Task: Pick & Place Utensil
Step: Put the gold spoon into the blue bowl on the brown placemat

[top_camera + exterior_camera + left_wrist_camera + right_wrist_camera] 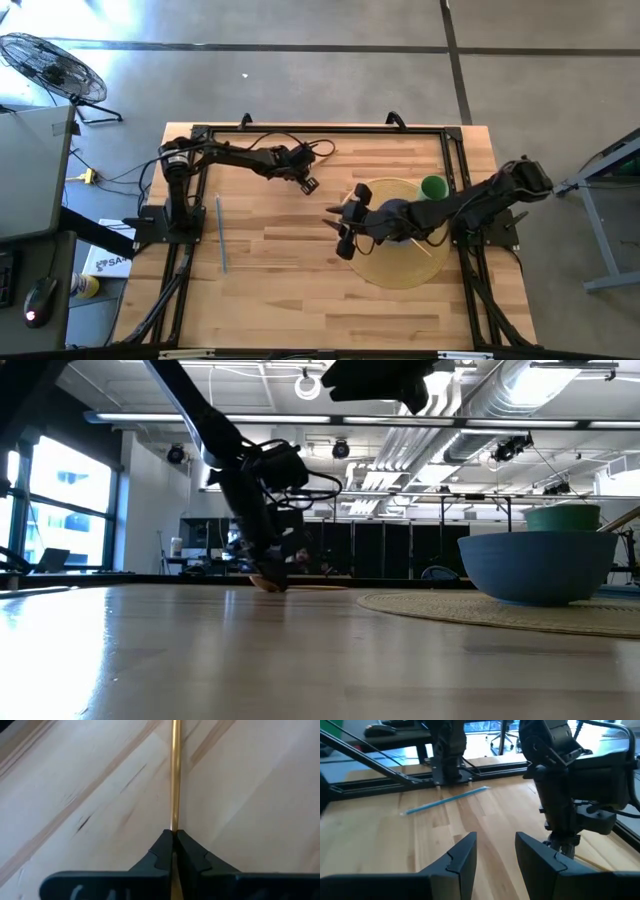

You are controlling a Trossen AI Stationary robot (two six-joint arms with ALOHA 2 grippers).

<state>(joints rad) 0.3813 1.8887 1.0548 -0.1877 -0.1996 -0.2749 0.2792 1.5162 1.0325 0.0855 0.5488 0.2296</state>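
Observation:
A thin golden stick [175, 775], the utensil, lies on the wooden table near its middle, and my left gripper [175, 837] is shut on it. The right wrist view shows that gripper [562, 847] low over the table, with the stick [592, 863] running out from under it. My right gripper [495, 842] hangs open above the table at the woven mat's left edge [343, 235], with nothing between its fingers. A blue straw-like utensil [220, 232] lies flat near the table's left side. My left gripper pinches the golden stick [175, 822] between its two fingertips [162, 847]. The fingers slant down from the far left. The stick runs straight out ahead of them along the table top. How far from the stick's end they hold it is hidden by the fingers.
A round woven mat [385, 270] lies right of the middle, with a blue bowl [535, 565] on it and a green cup [433, 187] behind. Another stick [428, 248] leans in the bowl. A black frame [300, 130] edges the table.

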